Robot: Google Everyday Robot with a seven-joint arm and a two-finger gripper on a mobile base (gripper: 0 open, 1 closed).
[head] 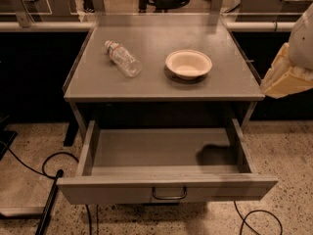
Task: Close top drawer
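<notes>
The top drawer [112, 192] is a wide shallow grey metal tray pulled far out from under the grey table top [161, 84]. Its inside is empty, with a dark shadow at the right. A small dark loop handle [169, 194] sits in the middle of its flat front panel. My gripper [287, 76] shows as a cream and tan shape at the right edge, next to the table's right side. It hangs above and to the right of the drawer and touches nothing.
A clear plastic bottle [122, 58] lies on its side on the table top, with a cream bowl [189, 64] to its right. Black cables [29, 168] run over the speckled floor at the left and lower right. Railings and furniture stand behind the table.
</notes>
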